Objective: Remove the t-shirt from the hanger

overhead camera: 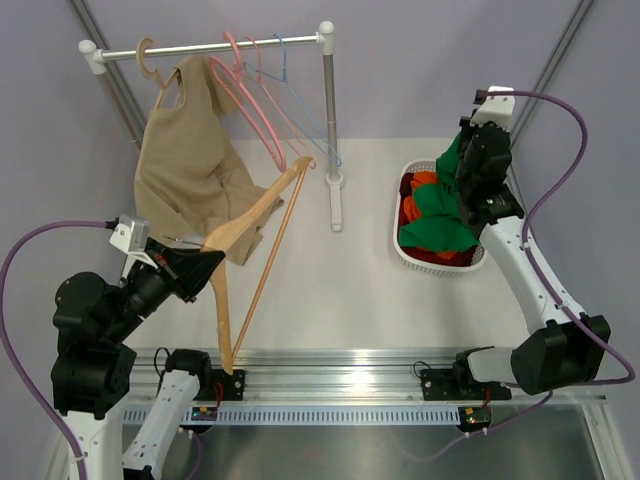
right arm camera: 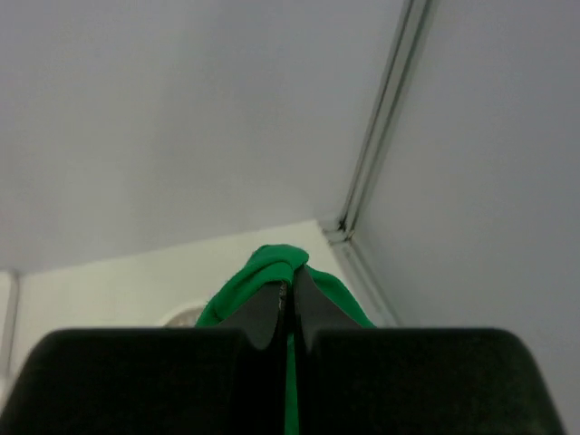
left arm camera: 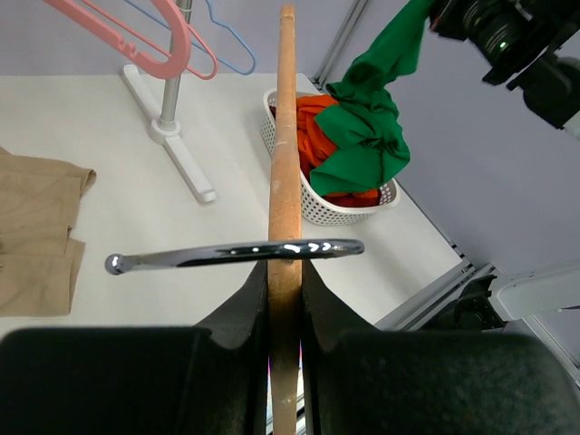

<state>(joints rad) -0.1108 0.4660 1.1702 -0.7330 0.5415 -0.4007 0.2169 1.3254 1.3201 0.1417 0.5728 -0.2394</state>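
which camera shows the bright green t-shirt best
left wrist view: the bright green cloth t-shirt shows nearly whole, draping into the white plastic basket. top external has the right arm covering part of it; right wrist shows only a fold in the right pincer.

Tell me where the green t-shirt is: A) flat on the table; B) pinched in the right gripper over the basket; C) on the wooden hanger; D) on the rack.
B: the right gripper is shut on the t-shirt above the basket; the hanger is bare.
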